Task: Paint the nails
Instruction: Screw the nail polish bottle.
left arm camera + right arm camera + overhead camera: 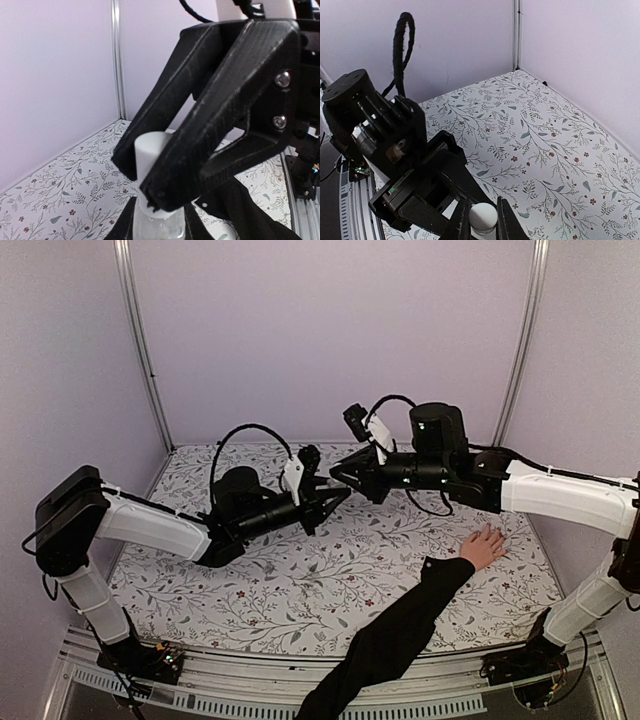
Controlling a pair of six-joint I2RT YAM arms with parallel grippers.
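NAILS (pixel 496 532): on hand (pixel 485 546) flat on table (pixel 300 580), right side, well apart from both grippers; too small to resolve | HANDLING: stiff, tiny, living fingers; light brush contact only, never gripped | left gripper (pixel 142 172): clamped on bottle | right gripper (pixel 484 218): closed, apparently on cap

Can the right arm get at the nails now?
Probably not yet: right tool is shut on the white cap, mid-air, away from the hand. Nothing seems to block the way to the nails.
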